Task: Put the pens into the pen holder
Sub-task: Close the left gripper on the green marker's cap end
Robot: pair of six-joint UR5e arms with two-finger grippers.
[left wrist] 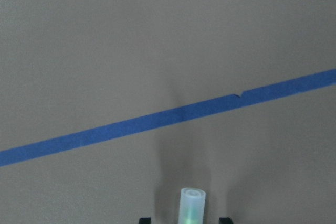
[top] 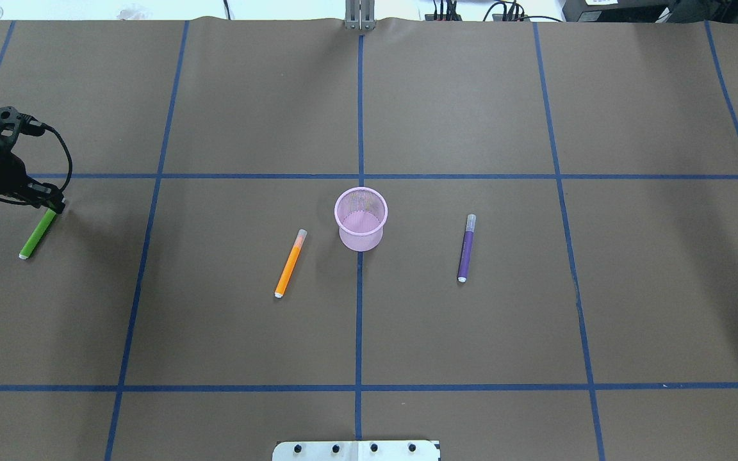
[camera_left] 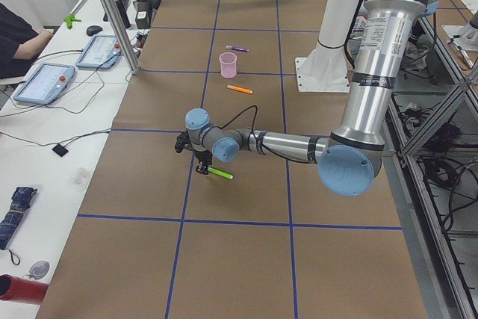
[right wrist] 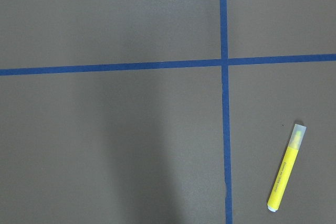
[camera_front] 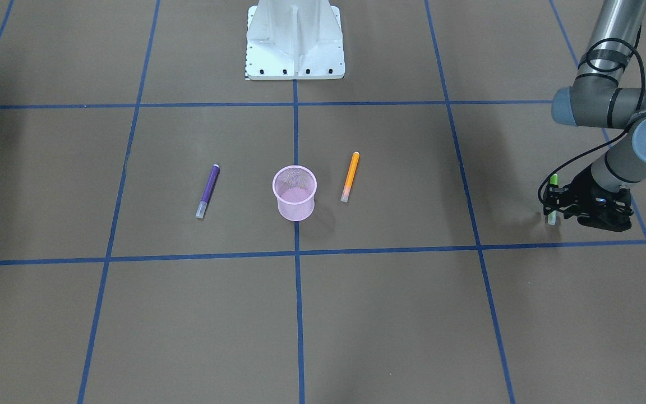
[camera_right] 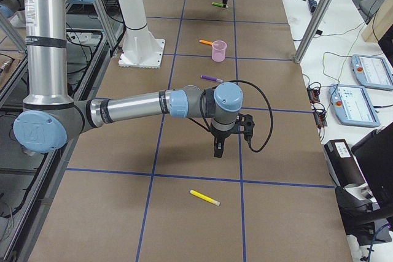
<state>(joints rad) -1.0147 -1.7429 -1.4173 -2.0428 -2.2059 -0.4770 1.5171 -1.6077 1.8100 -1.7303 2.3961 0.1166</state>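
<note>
Closing on the green pen [top: 37,234] near its capped end with the left gripper [top: 55,206], far left of frame — well apart from the pen holder [top: 361,240] at centre. Looks light, stiff, slick; likely steadier held mid-barrel. The right gripper [camera_right: 217,150] is open.

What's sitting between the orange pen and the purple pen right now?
The pink pen holder stands upright between the orange pen and the purple pen, clearest in the overhead view.

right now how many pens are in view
4. The purple pen lies right of the pen holder, the orange pen left of it. The left gripper is closing on the green pen far left. The yellow pen lies far right, in the right wrist view.
</note>
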